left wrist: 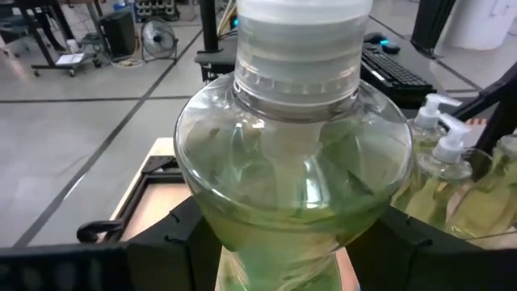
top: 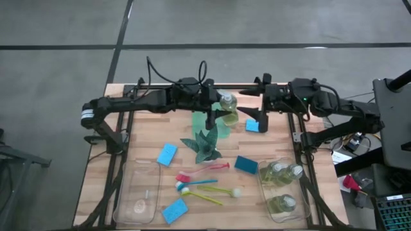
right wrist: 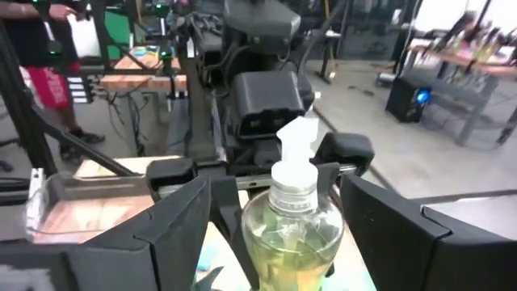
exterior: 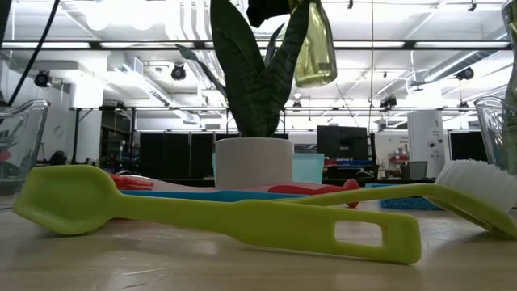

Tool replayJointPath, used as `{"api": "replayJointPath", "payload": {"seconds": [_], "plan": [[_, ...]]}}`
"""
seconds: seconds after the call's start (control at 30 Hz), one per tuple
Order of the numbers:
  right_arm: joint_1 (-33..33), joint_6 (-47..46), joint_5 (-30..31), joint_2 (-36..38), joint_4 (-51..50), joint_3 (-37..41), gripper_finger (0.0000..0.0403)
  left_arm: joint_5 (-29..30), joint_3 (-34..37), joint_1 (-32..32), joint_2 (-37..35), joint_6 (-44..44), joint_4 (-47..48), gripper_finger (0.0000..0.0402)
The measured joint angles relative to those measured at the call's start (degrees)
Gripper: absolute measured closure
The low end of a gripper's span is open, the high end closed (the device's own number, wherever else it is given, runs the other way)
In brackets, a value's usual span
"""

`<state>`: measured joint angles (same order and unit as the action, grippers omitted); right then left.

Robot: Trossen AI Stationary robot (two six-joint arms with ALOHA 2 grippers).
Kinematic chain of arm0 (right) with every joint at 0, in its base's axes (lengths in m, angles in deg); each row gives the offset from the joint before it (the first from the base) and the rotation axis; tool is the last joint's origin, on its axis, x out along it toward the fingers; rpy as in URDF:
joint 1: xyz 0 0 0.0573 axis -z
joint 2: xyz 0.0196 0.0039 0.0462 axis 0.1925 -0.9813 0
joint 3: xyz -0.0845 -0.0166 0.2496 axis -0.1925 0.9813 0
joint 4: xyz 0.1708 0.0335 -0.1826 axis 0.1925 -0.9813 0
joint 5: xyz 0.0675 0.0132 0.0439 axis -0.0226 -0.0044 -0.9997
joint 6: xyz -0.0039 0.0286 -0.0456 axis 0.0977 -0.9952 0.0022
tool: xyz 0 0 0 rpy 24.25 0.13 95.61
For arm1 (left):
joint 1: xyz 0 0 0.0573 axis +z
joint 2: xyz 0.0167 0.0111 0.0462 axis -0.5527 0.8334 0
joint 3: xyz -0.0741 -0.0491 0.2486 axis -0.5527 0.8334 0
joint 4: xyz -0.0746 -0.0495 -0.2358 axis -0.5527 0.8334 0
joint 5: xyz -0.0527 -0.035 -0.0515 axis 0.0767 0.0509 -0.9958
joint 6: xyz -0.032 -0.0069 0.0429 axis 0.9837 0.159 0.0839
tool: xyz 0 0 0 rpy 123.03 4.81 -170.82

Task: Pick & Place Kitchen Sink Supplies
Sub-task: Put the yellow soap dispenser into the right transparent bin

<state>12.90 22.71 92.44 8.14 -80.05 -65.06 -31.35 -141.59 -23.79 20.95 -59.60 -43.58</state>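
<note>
We've got a clear soap bottle (top: 227,102) up in the air over the table's far edge, above the spiky plant (top: 204,145), left gripper (top: 215,106) pinching its rounded body. Right gripper (right wrist: 275,212) sits right beside it, fingers spread either side, not touching. Smooth plastic, ribbed white cap.

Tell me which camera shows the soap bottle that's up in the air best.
The right wrist view: the soap bottle shows with its pump, between dark gripper fingers. The left wrist view fills with its body, the low view catches its lower part, and the high view shows it small above the table.
</note>
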Motion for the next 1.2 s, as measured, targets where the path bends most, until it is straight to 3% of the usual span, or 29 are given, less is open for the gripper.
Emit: {"api": "replayJointPath", "payload": {"seconds": [0.8,1.0,1.2], "plan": [[4.7,-2.0,-5.3,-8.4,-0.4,-3.3,0.0142,-0.1,-0.1,-1.0,0.0,0.5,0.0,0.0190],[4.7,-2.4,-5.4,-8.9,-0.5,-3.3,0.0170,-0.2,0.0,-1.0,0.0,0.6,0.0,0.0190],[4.7,-2.4,-5.6,-9.2,-0.6,-3.3,0.0228,-0.1,0.0,-1.0,0.0,0.6,0.2,0.0190]]}}
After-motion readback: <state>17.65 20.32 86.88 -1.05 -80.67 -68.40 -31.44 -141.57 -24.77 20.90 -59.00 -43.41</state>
